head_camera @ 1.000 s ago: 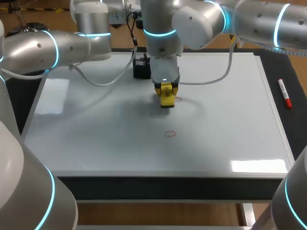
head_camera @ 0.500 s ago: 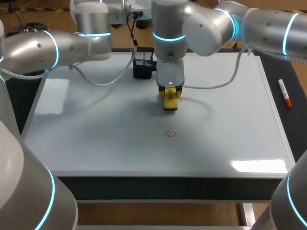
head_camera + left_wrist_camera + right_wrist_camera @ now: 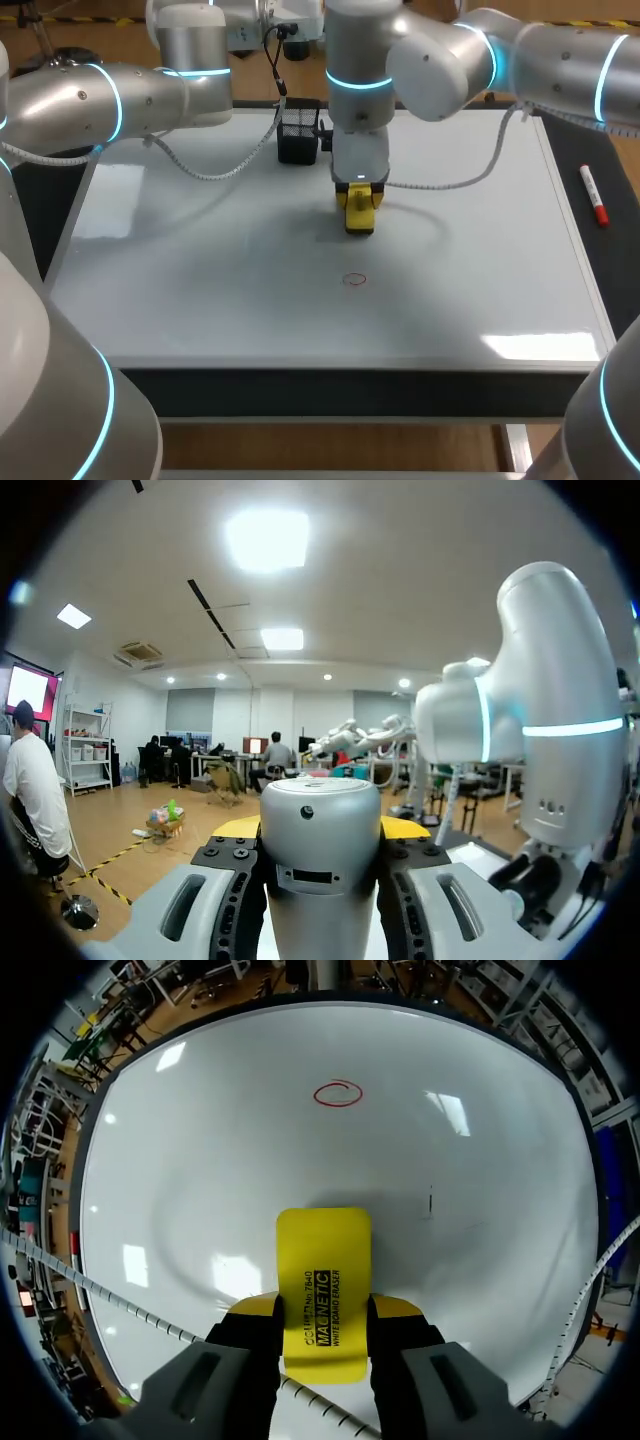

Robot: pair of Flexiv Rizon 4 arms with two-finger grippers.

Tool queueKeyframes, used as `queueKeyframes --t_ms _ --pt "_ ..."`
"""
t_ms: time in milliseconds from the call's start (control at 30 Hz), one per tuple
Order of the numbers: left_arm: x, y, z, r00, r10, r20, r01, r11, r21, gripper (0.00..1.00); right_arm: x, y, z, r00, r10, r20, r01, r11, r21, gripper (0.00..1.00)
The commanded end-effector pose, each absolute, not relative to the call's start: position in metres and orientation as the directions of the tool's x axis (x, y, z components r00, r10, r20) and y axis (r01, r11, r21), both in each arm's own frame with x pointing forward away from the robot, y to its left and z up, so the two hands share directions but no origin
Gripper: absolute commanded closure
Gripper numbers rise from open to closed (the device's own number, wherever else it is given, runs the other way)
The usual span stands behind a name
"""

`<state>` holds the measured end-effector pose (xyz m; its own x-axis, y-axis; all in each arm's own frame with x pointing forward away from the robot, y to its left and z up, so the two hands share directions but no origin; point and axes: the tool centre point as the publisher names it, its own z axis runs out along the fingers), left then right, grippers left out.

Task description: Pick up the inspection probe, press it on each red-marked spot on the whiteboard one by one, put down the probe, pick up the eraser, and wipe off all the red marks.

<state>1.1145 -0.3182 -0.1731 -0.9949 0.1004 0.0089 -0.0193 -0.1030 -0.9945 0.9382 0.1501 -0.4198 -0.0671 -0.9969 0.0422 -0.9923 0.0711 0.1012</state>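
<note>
Sliding right and a little toward the near edge, your right tool [image 3: 322, 1310] has carried the yellow eraser [image 3: 322, 1260] across the whiteboard [image 3: 180, 290] over the last second. The small red mark that showed just beside the eraser then no longer appears in the head view. You cannot tell whether it is wiped or only covered. The right tool is clenched on the eraser, a finger on each long side. One red circle [image 3: 354, 280] remains ahead of the eraser and apart from it, so the wiping looks roughly half done.

Your left tool [image 3: 320, 830] points out into the room, and whether it is released or clenched cannot be told. In the head view the right arm hides it. The probe is not identifiable; the black holder [image 3: 298, 135] at the board's far edge may contain it, but its contents are too dark.
</note>
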Motion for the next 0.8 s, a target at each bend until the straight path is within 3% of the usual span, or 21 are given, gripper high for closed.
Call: queueKeyframes --t_ms 33,800 --pt "1.115 -0.318 -0.172 -0.995 0.102 0.01 -0.02 -0.102 -0.995 1.0 0.937 0.144 -0.424 -0.074 -0.997 0.035 -0.992 0.077 0.102 1.0" --pt "1.115 -0.318 -0.172 -0.995 0.102 0.01 -0.02 -0.102 -0.995 1.0 0.929 0.092 -0.423 -0.175 -0.983 0.058 -0.977 0.18 0.111 1.0"
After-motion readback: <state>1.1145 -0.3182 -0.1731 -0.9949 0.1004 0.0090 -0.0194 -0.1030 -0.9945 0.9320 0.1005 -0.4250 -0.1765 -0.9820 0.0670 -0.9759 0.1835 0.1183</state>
